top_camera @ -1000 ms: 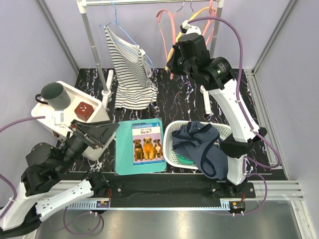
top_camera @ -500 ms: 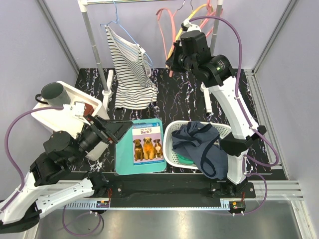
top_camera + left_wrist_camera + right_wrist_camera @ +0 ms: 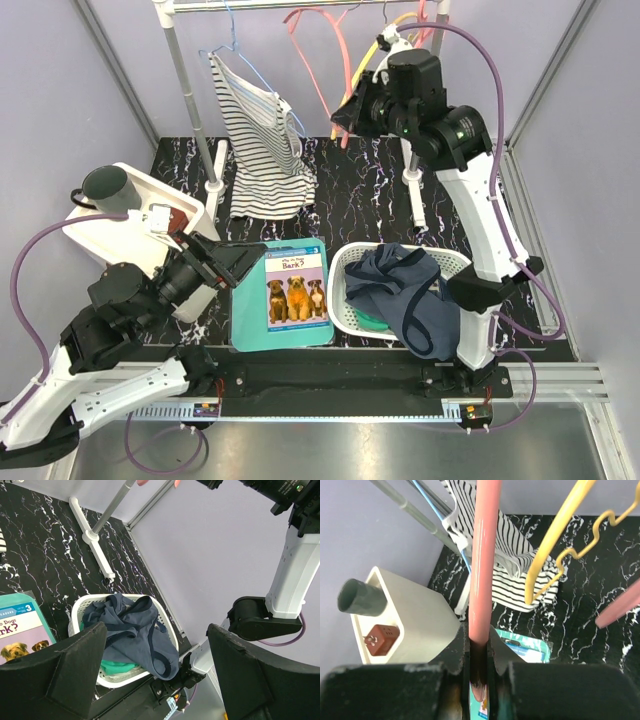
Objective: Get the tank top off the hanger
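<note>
A black-and-white striped tank top (image 3: 262,140) hangs on a blue wire hanger (image 3: 240,45) at the left of the rack; both also show in the right wrist view, the top (image 3: 515,565) and the hanger (image 3: 451,532). My right gripper (image 3: 348,115) is high by the rail, right of the striped top, shut (image 3: 480,645) on a bare pink hanger (image 3: 484,555) that arcs up to the rail (image 3: 325,50). My left gripper (image 3: 240,262) is open and empty (image 3: 156,627), high over the table beside the book. A navy garment (image 3: 405,290) lies draped over the basket.
A white basket (image 3: 345,270) stands front right, a teal dog book (image 3: 295,283) left of it. A white box (image 3: 140,215) at the left holds a grey cup (image 3: 110,190) and a brown block (image 3: 168,222). A yellow hanger (image 3: 365,60) hangs by the pink one. The rack pole (image 3: 190,90) stands back left.
My left arm has reached right toward the book, then held still. My right gripper has turned a little, tilting the pink hanger.
</note>
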You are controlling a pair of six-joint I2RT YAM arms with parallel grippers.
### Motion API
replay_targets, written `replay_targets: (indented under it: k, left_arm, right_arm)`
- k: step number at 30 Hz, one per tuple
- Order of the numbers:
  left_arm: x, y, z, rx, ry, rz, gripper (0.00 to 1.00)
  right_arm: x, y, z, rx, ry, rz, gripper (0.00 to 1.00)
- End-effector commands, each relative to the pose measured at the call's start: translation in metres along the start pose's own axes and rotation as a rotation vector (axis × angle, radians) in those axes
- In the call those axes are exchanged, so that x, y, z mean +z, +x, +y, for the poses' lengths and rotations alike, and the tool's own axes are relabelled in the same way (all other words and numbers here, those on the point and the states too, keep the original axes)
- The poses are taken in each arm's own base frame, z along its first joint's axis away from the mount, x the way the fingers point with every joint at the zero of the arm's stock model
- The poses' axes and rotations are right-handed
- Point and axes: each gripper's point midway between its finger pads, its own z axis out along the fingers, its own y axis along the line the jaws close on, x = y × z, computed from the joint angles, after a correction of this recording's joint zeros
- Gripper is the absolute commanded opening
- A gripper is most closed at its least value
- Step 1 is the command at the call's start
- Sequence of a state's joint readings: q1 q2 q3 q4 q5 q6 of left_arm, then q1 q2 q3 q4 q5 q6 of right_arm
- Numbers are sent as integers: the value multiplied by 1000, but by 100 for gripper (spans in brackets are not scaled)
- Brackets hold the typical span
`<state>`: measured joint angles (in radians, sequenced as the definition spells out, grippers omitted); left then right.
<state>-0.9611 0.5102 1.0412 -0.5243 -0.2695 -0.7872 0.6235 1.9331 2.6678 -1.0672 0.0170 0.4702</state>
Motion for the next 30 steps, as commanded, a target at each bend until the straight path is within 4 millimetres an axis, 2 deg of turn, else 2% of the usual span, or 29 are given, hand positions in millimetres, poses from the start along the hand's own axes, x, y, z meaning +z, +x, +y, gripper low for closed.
replay_targets:
  k: [1,6,10,13,14,16,17,19,20,21,22,23,24,25,26,27,28,29,30]
  left_arm:
    - [-6,-13,-14,-25,53,-37,85]
    - [-8,-16,-12,-36,45,-52,85]
    - [-6,-17,-12,-41,35,-57,85]
    - [0,-20,-16,-32,29,-56,84]
    - [1,-21,-17,-17,30,-55,83]
    - [11,-26,-23,42,19,-51,83]
    - [16,-26,-24,68,6,-36,83]
    - [30,-33,-37,126,0,-13,83]
    - [31,-43,-47,139,7,-19,83]
    - [46,-38,-47,175,-17,9,83]
    - [52,-40,-49,187,-25,16,83]
    - [53,-52,-59,189,-10,-2,83]
    - [68,-52,-55,209,-39,9,83]
    - [73,-55,-59,213,-23,17,83]
    - [75,-67,-66,214,-16,-4,82]
    - [89,-66,-60,224,-41,10,82]
    - [95,-76,-54,223,-59,0,82]
    - [97,-88,-58,220,-57,-20,82]
    - [110,-89,-50,217,-83,-10,82]
  right_arm:
    - [-2,-30,15,59,-132,-59,0]
    - [3,-32,11,86,-145,-50,0]
    - [9,-23,6,101,-134,-16,0]
    - [8,-20,-2,94,-96,-13,0]
    - [11,-13,-8,90,-72,4,0]
    - [4,-16,-15,79,-36,-16,9]
    - [8,-8,-21,75,-14,2,20]
    - [1,-10,-23,60,-7,-7,28]
    - [2,-4,-26,55,2,9,36]
    - [-4,-5,-23,47,-6,3,39]
    - [-6,-5,-24,41,-7,4,43]
    - [-7,-1,-26,38,-2,17,45]
    - [-16,-4,-24,28,-8,3,50]
    - [-20,-4,-24,22,-8,1,53]
    - [-20,1,-28,19,2,11,55]
    - [-33,-3,-26,10,-7,-5,58]
    - [-38,-1,-25,3,-14,-5,64]
    - [-36,8,-29,3,-8,15,69]
    - [-53,5,-23,-6,-33,-4,71]
